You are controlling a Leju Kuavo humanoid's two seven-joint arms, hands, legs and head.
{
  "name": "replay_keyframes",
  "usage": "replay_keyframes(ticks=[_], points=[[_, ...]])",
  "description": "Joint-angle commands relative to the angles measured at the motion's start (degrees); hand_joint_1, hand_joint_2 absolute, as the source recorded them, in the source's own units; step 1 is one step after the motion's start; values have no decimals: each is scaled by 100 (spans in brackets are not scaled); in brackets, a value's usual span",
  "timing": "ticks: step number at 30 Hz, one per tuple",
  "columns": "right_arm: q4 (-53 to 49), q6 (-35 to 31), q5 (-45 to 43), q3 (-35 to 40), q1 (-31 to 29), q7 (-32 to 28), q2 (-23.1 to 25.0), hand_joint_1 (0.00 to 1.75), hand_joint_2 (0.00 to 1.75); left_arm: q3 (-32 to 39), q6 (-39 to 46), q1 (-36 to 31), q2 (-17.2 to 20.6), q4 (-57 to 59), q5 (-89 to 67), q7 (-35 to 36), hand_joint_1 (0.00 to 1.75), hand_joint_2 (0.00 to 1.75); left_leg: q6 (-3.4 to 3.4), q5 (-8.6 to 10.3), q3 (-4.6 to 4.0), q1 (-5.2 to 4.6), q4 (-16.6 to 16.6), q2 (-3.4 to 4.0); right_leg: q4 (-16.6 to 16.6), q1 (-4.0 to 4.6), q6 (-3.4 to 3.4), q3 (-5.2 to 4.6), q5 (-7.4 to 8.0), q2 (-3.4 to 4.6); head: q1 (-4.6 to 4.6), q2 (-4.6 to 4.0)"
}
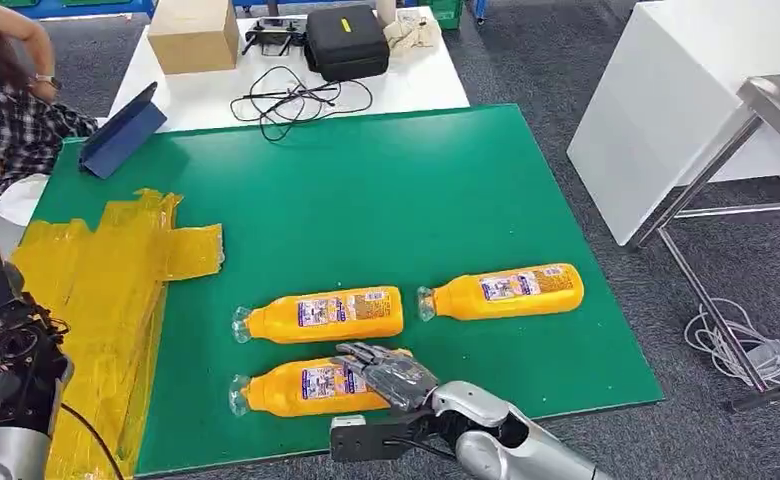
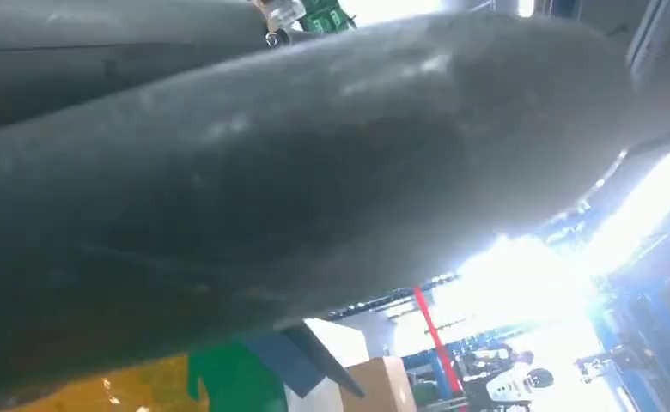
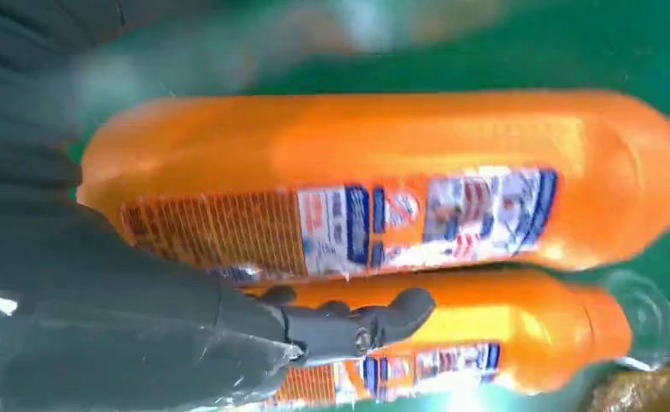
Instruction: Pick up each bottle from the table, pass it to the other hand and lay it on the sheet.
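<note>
On the green mat point(image 1: 386, 210) I saw three orange bottles lying on their sides. My right hand point(image 1: 386, 372) rested, fingers spread, over the base end of the nearest bottle point(image 1: 301, 388), not closed on it. Just beyond lay the middle bottle point(image 1: 321, 314), the third bottle point(image 1: 501, 290) beside it. The yellow sheet point(image 1: 96, 290) covered the mat's left edge (crumpled). I couldn't tell how my left hand point(image 2: 314, 197) stood.

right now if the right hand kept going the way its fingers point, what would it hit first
The right hand already lies over the base end of the nearest bottle, its fingers pointing along it. Going on, it would likely meet that bottle's body first; whether it touches yet is unclear.
</note>
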Motion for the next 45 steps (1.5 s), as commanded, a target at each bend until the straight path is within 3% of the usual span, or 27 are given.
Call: replay_keyframes(ticks=[1, 7, 16, 21, 42, 43, 44, 45], points=[[290, 189, 134, 589, -40, 179, -270, 0, 175, -204, -11, -534, -239, 725, 86, 17, 0, 0, -8, -3, 18, 7, -2, -34, -8, 6, -4, 29, -9, -33, 0, 2], [364, 245, 289, 660, -53, 387, -331, 0, 175, -218, -22, -458, -244, 673, 127, 17, 0, 0, -8, -3, 19, 6, -1, -23, -7, 6, -5, 26, -6, -21, 0, 2], [1576, -49, 1649, 630, 295, 970, -81, 0, 175, -176, -257, -281, -295, 457, 375, 65, 0, 0, -10, -2, 47, 9, -15, -29, -26, 9, -6, 39, -4, -26, -4, 2], [1829, 0, 1719, 555, 376, 975, -9, 0, 175, -315, -218, -568, -311, 784, 369, 39, 0, 0, -11, -5, 58, 6, -9, -36, -23, 6, -8, 7, -14, -32, -2, 2], [1760, 72, 1712, 546, 373, 953, -40, 0, 175, -323, -232, -537, -295, 781, 389, 17, 0, 0, -25, -6, 117, 16, -13, -14, -30, 12, -36, 52, -3, -10, -2, 2], [1715, 128, 1700, 531, 409, 918, -87, 148, 175, -339, -206, -533, -298, 771, 393, 17, 0, 0, -22, -10, 122, 14, -10, -2, -25, 9, -35, 52, -4, 2, -2, 2], [1731, 187, 1681, 532, 430, 891, -96, 175, 175, -345, -214, -582, -306, 803, 415, 17, 0, 0, -25, -5, 116, 17, -15, -22, -33, 13, -37, 54, -3, -17, -2, 2], [1725, 228, 1671, 542, 458, 857, -139, 175, 175, -347, -187, -574, -314, 779, 420, 17, 0, 0, -24, -6, 118, 15, -13, -15, -29, 11, -35, 53, -4, -11, -2, 2]])
